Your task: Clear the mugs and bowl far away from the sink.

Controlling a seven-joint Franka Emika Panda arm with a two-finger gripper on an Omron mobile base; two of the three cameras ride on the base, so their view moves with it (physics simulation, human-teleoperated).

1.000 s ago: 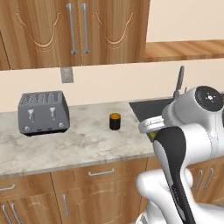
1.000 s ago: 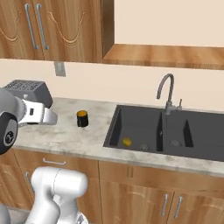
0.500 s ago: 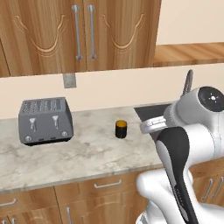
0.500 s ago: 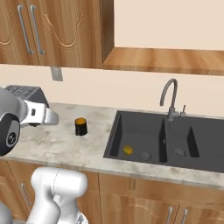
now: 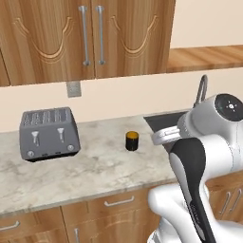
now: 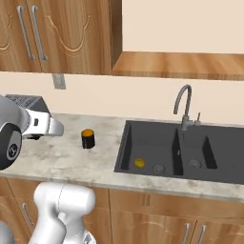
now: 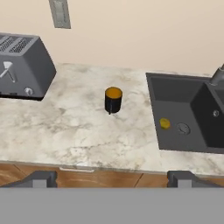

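One mug: black mug [image 7: 113, 100] upright on marble counter [image 7: 78, 131], left of sink [image 7: 188, 113], apart from it.
Gripper [image 7: 112, 178]: jaws spread wide, empty, above counter's front edge.
Arm: folded high, hand looking down at mug.

A pale marbled stone bench [image 5: 95, 171] runs across the scene above wooden drawers and cupboard doors. At its far left, close to the back wall, stands a grey four-slot toaster [image 5: 47, 134] with two levers and small knobs on its front. Further right, well apart from the toaster and nearer the sink, a black mug [image 5: 132, 141] with an orange-yellow inside stands upright on the bare stone. Right of the mug, the dark grey sink [image 6: 183, 152] is set into the bench, with a small yellow-orange object [image 6: 138, 163] lying in its left basin.
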